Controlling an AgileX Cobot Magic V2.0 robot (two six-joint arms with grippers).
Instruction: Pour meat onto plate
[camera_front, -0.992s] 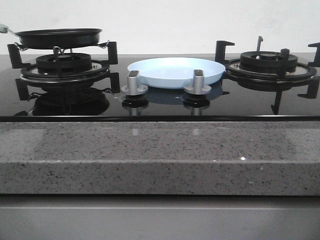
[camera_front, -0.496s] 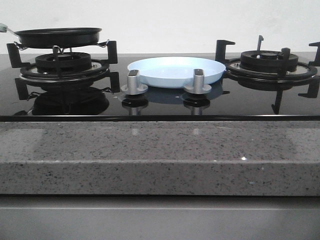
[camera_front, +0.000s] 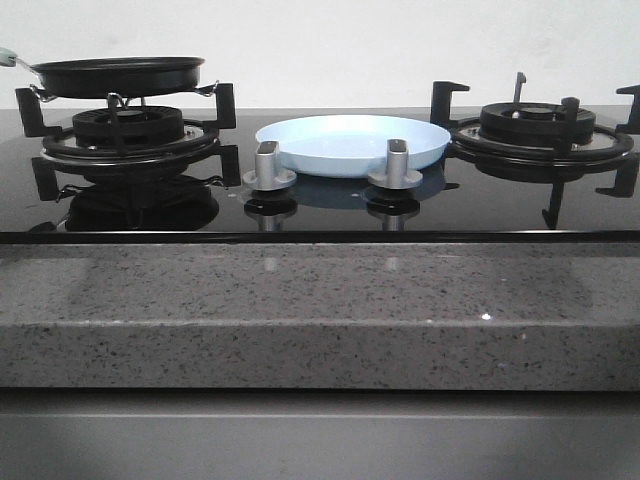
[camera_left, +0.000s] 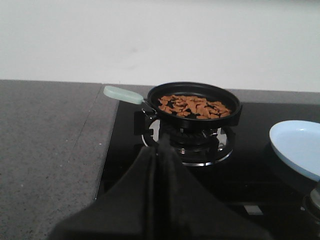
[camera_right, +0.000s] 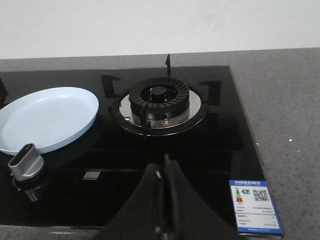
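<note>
A heap of orange-brown meat (camera_left: 194, 106) lies in a black frying pan (camera_left: 193, 105) with a pale green handle (camera_left: 123, 94), standing on the left burner (camera_front: 125, 130). In the front view the pan (camera_front: 117, 76) shows side-on and the meat is hidden. The pale blue plate (camera_front: 352, 143) sits on the hob between the two burners; it also shows in the left wrist view (camera_left: 298, 147) and the right wrist view (camera_right: 46, 119). My left gripper (camera_left: 161, 142) is shut and empty, short of the pan. My right gripper (camera_right: 165, 162) is shut and empty, short of the right burner (camera_right: 159, 99).
Two silver knobs (camera_front: 269, 166) (camera_front: 394, 165) stand in front of the plate. The right burner (camera_front: 540, 128) has raised black pan supports. A speckled grey counter edge (camera_front: 320, 310) runs along the front. A blue and white label (camera_right: 253, 206) is stuck on the hob's right corner.
</note>
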